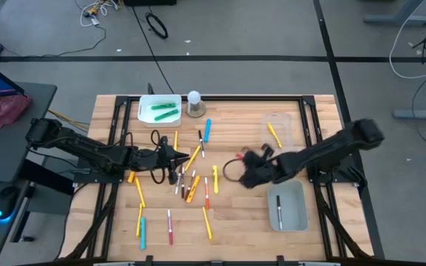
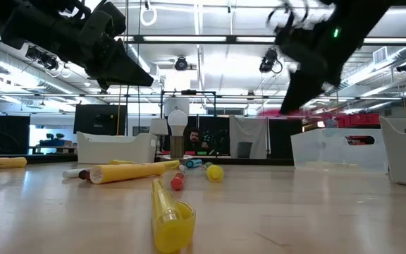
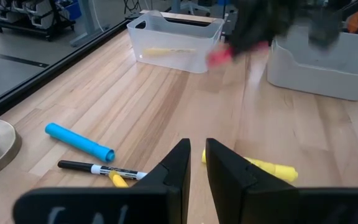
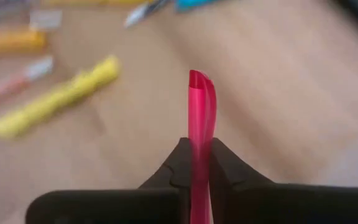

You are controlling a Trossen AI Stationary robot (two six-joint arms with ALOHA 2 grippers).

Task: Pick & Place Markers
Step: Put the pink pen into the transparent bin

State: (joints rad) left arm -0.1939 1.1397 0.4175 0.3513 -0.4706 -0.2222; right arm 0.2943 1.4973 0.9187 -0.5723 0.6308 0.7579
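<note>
One pink marker (image 4: pixel 201 118) sits clamped in the right gripper (image 4: pixel 199 155), lifted above the table (image 4: pixel 291 93).

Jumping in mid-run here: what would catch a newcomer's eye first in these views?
First, the pink marker pinched upright between the right gripper's fingers, lifted clear of the table near its middle. Next, the scatter of markers in yellow, orange, blue and pink across the wooden table, thickest around the left gripper, whose fingers are nearly closed on nothing. Behind them, a white bin at the far edge holds green markers.
</note>
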